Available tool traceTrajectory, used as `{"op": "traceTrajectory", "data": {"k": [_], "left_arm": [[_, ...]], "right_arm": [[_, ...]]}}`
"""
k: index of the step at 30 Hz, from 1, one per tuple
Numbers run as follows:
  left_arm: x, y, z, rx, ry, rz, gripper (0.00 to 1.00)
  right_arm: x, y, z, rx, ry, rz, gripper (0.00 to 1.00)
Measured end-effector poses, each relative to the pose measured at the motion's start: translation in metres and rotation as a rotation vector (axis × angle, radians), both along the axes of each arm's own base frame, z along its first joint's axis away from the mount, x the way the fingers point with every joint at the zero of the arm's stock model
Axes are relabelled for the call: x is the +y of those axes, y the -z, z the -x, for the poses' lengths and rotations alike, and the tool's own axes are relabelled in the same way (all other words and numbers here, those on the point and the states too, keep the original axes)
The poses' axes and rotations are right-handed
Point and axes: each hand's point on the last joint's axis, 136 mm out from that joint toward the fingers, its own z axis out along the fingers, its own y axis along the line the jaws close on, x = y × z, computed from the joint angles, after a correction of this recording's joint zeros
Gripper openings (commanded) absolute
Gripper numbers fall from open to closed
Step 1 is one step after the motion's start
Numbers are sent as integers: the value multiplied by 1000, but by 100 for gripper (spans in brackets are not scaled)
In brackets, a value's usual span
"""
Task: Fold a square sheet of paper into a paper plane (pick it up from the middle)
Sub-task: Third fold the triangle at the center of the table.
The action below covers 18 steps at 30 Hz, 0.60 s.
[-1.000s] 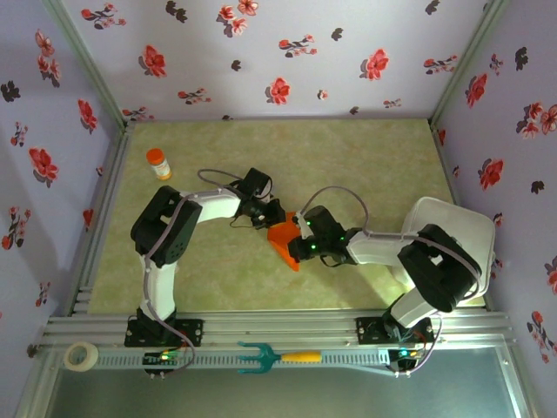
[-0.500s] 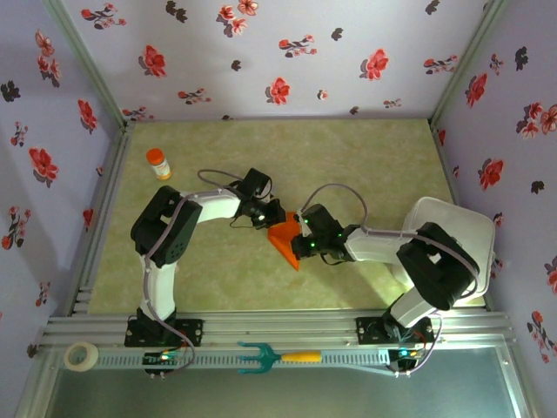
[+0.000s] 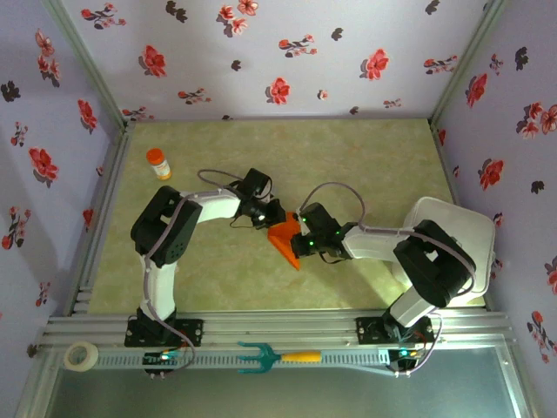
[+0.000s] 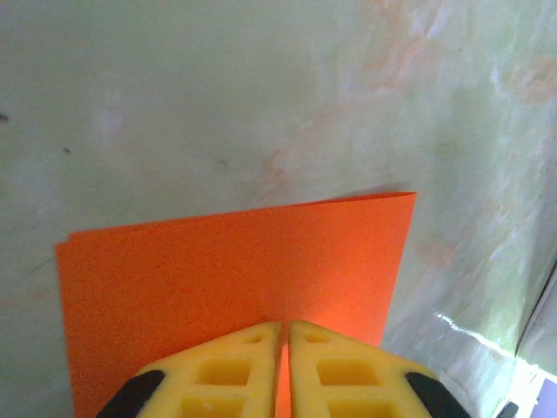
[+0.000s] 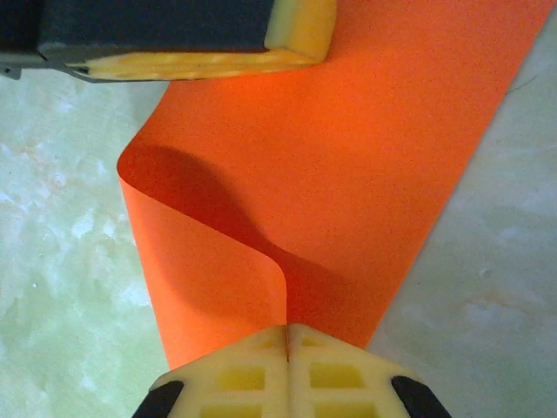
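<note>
The paper (image 3: 285, 248) lies near the middle of the table (image 3: 365, 157), caught between the two grippers. The left gripper (image 3: 275, 219) reaches it from the far left. Its yellow fingers (image 4: 235, 370) are pressed together on the sheet's surface, well in from its edges, with a thin orange strip showing in the slit between them. In the left wrist view the paper (image 4: 235, 261) spreads flat away from the fingertips over the table, its far edge straight. The right gripper (image 3: 298, 239) meets the sheet from the right, jaws closed on it. In the right wrist view a raised curl of the paper (image 5: 374, 148) runs straight into the seam between its fingers (image 5: 235, 379), and the rest stretches away to the left gripper (image 5: 296, 39), which holds down the opposite side. From above, one pointed corner of the paper sticks out toward the near edge, just below the right gripper.
</note>
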Motion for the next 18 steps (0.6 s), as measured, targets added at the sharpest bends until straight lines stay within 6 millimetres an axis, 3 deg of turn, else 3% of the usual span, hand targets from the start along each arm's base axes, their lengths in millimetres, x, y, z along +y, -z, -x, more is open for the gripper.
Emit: {"op": "traceTrajectory", "data": {"k": [18], "left_arm": [[0, 0, 0, 0, 0, 0, 13]], "right_arm": [[0, 2, 2, 28, -5, 16, 0]]}}
